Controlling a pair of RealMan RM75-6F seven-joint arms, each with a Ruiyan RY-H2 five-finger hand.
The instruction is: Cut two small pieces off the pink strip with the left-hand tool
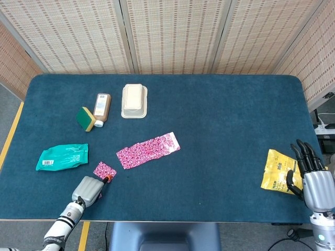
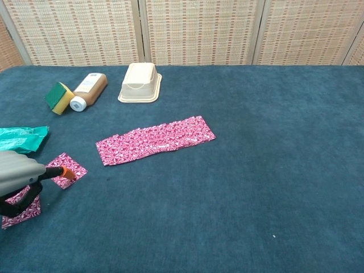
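From above, in the head view, the blue counter (image 1: pixel 220 130) carries the pink strip (image 1: pixel 148 150) near its middle, lying on a slant with its right end higher. Just off the strip's lower left end sits a small cut pink piece (image 1: pixel 104 170), apart from the strip. The orange tip of the cutting tool (image 1: pixel 107 179) touches that piece, and the grey body behind it is the left robot hand (image 1: pixel 86 189) at the counter's front edge; the grey housing covers the fingers, so I cannot tell how they sit around it. A green packet (image 1: pixel 63 157) lies to the left. Further back are a green-and-yellow sponge (image 1: pixel 85 118), a brown bottle (image 1: pixel 101 108) on its side and a cream tub (image 1: pixel 134 101) turned upside down. Far to the right, the right robot hand (image 1: pixel 308 175) hovers above the counter's edge with its dark fingers spread and holding nothing, just beside a yellow packet (image 1: pixel 277 170).

Lower down, the chest view shows the pink strip (image 2: pixel 156 140) from the front, flat on the counter (image 2: pixel 256 187). The cut piece (image 2: pixel 65 170) lies well left of it with the orange tool tip (image 2: pixel 66 172) resting on it. A second pink piece (image 2: pixel 21 209) lies at the lower left, partly under the left hand's dark thumb. The left robot hand (image 2: pixel 17 179) shows as grey casing and a dark thumb there. The right robot hand is outside this view.
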